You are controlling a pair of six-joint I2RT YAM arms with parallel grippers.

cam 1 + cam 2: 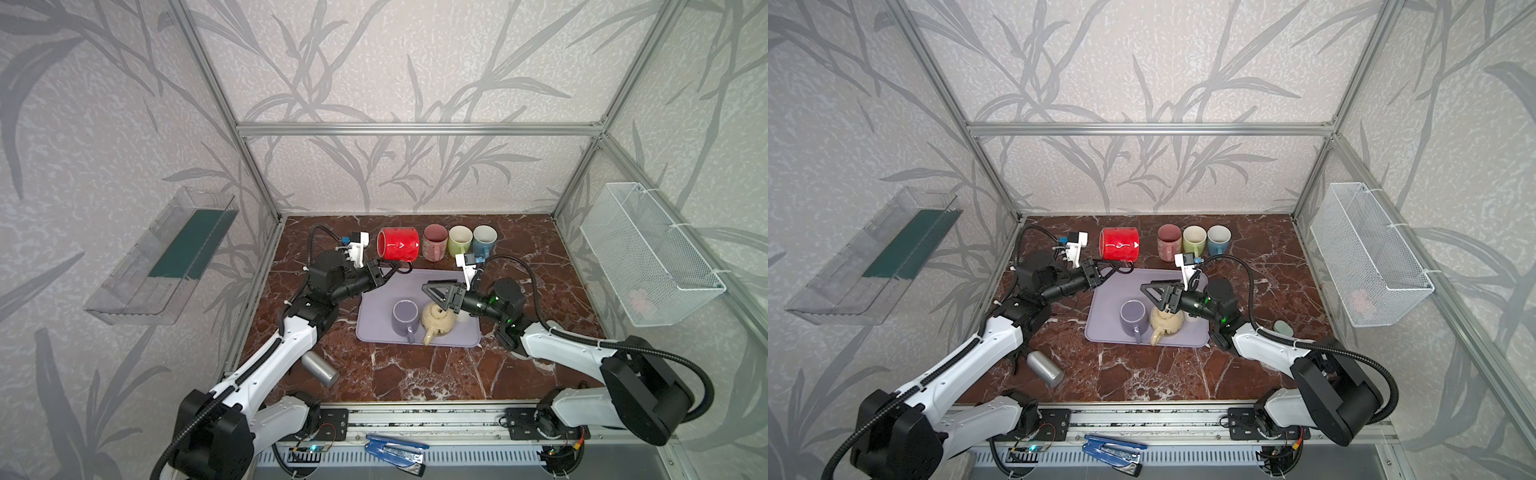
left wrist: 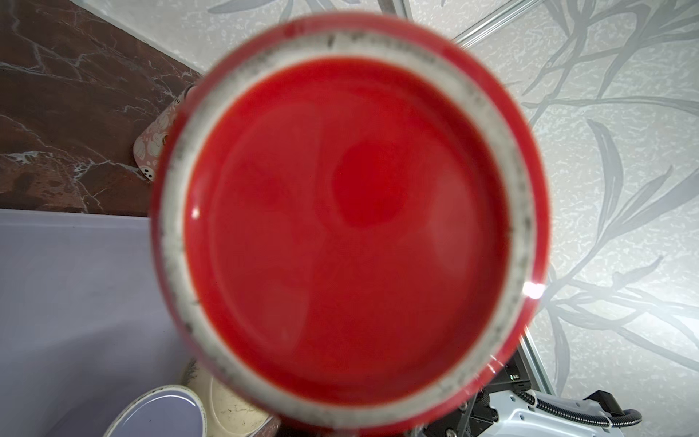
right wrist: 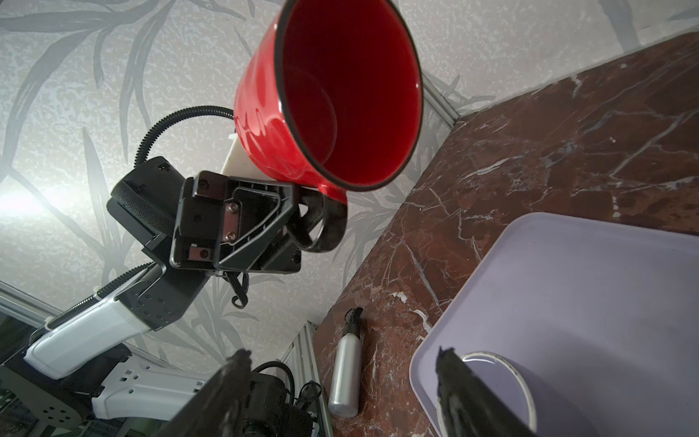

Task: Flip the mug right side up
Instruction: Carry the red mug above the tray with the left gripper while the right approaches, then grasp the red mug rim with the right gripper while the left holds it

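So the red mug (image 3: 340,94) is up in the air, tilted, mouth facing the camera. The left tool (image 3: 302,215) has it pinched by the black handle (image 3: 331,227). On the marble worktop (image 3: 548,151), a silver bottle (image 3: 344,374) lies flat near the edge, beside a lilac tray (image 3: 586,302) with a purple mug (image 3: 525,393) on it. The right tool (image 3: 342,353) is spread wide up front.

Lab cell: aluminium frame (image 1: 415,129), wallpapered panels (image 1: 415,62)
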